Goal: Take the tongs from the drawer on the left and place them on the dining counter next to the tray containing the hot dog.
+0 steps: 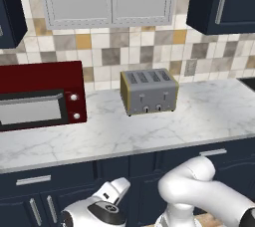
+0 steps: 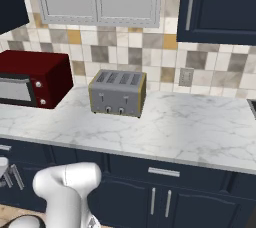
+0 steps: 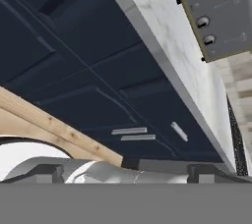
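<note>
drawer [image 1: 33, 179] shut, left of lowered arm; jaws wide open, holding nothing.

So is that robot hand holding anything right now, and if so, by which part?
Nothing is held. The gripper is open, its fingers spread wide with nothing between them, facing the closed navy cabinet doors below the marble worktop.
</note>
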